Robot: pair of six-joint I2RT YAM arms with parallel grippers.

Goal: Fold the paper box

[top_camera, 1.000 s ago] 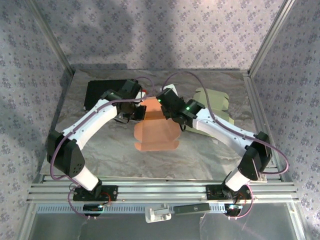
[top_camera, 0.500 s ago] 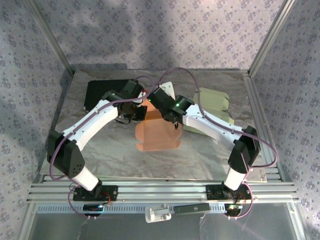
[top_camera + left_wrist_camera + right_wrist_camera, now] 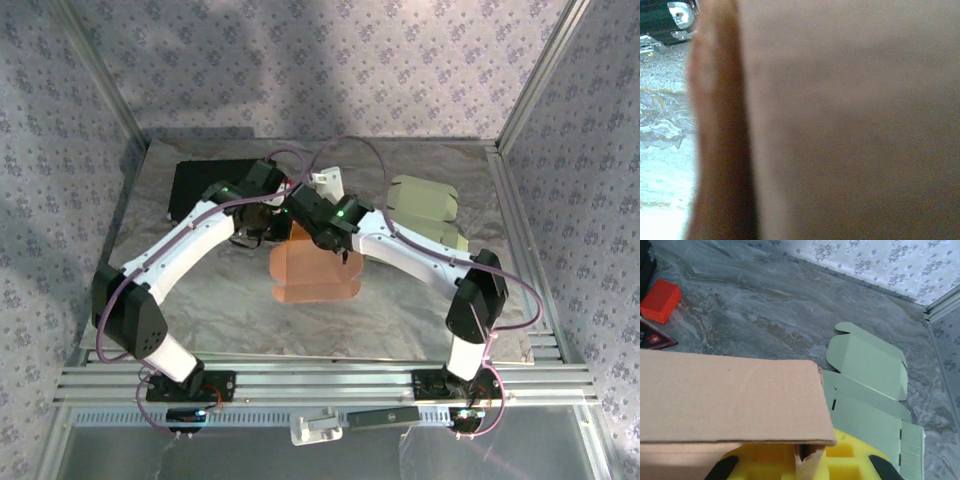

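From above: orange paper box (image 3: 312,272) at the middle of the foil-covered table (image 3: 400,310), half folded, lower panel lying flat with a scalloped bottom edge, upper part raised and its interior mostly hidden under the two wrists. Black case (image 3: 197,185) at upper left; flat pale green carton blanks (image 3: 425,198) at upper right, close to the orange box's right side. Left gripper (image 3: 263,228) closed, at the box's upper left corner. Right gripper (image 3: 300,203) closed too, at the box's top edge, just beside the left one; grip on the card not discernible for either. Against a second ago: right forearm swung toward the left of the frame, elbow drawn in from the right side, wrist nearer the left wrist; left arm and the box's bottom edge much as before. Left wrist view: blurred brown card pressed close across most of the frame, a darker vertical fold at left, a strip of foil along the left edge. Right wrist view: raised brown panel across the lower left, its ragged corner over a yellow part (image 3: 850,460) at bottom centre, green blanks at right, a red block (image 3: 660,299) at upper left.
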